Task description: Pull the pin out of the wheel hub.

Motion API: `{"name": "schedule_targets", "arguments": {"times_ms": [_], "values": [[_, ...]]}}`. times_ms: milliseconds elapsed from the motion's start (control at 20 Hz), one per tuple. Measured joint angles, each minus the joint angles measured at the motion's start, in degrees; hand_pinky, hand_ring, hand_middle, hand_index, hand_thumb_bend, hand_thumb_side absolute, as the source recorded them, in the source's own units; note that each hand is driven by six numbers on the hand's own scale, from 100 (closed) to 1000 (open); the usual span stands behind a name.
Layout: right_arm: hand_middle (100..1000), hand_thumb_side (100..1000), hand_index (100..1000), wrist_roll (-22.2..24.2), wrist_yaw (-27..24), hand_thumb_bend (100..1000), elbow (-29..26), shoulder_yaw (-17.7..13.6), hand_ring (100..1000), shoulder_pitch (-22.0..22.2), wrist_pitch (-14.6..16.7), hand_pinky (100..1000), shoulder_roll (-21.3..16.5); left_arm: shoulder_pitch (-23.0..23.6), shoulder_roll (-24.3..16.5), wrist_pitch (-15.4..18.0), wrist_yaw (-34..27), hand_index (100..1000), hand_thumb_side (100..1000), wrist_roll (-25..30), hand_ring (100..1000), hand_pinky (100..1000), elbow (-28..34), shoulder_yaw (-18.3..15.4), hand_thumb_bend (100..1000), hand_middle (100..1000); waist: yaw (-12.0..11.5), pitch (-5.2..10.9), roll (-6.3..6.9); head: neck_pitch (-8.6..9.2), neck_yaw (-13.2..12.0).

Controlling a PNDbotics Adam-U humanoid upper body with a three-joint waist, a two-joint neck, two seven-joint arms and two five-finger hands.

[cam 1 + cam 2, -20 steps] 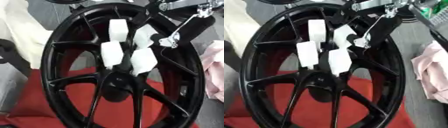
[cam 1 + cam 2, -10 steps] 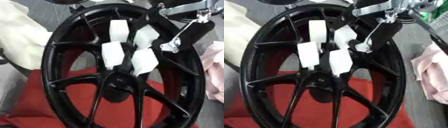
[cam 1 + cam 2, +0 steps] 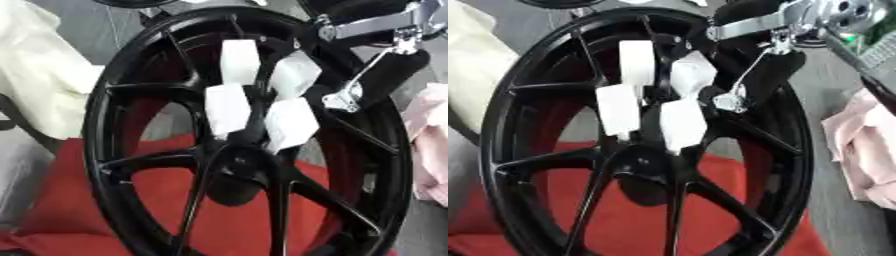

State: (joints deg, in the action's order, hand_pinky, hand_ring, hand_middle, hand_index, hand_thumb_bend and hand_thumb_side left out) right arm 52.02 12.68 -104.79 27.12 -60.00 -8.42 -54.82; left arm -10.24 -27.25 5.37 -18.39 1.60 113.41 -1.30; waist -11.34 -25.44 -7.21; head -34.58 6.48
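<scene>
- No text, label, brand, number or sign can be read in either view.
- The black wheel [image 3: 254,150] shows no lettering on its rim or spokes.
- The white blocks on the hub are blank.
</scene>
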Motion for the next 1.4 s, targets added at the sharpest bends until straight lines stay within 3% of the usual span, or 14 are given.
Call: {"name": "schedule_targets", "arguments": {"times_ms": [150, 400, 750, 950, 1400], "values": [[676, 238, 794, -0.03, 0.09, 100, 0.0, -0.15, 911, -0.04, -0.05, 905, 0.01, -0.08, 0.0, -0.07, 0.06, 843, 1000, 0.03, 853, 760, 0.0, 0.0, 208, 768, -0.06, -0.04, -0.03, 0.0, 0.0], [617, 220, 737, -0.03, 0.15, 100, -0.01, -0.29, 889, -0.45, 0.09, 894, 0.07, -0.14, 0.0, -0.19, 0.22, 842, 1000, -0.08, 852, 760, 0.0, 0.01, 209, 767, -0.12, -0.21, -0.25, 0.0, 0.03], [465, 218, 589, -0.08, 0.74, 100, 0.09, -0.31, 762, -0.54, 0.58, 833, 0.38, -0.24, 0.0, -0.41, 0.25, 838, 1000, -0.28, 853, 760, 0.0, 0.01, 212, 764, -0.43, -0.37, -0.53, 0.0, 0.19], [348, 221, 484, -1.44, 1.09, 100, 0.11, -0.68, 647, -0.78, -0.1, 782, 0.71, -0.24, 0.0, -0.58, 0.29, 836, 1000, -0.45, 853, 761, 0.0, 0.01, 213, 763, -0.43, -0.4, -0.57, 0.0, 0.2], [239, 238, 401, -5.92, 0.4, 100, 0.04, -1.63, 596, -1.67, -2.04, 760, 0.95, 0.22, 0.01, -0.73, 0.29, 834, 1000, -0.87, 852, 761, 0.0, 0.01, 213, 761, 0.06, -0.34, -0.54, -0.59, 0.19]]}}
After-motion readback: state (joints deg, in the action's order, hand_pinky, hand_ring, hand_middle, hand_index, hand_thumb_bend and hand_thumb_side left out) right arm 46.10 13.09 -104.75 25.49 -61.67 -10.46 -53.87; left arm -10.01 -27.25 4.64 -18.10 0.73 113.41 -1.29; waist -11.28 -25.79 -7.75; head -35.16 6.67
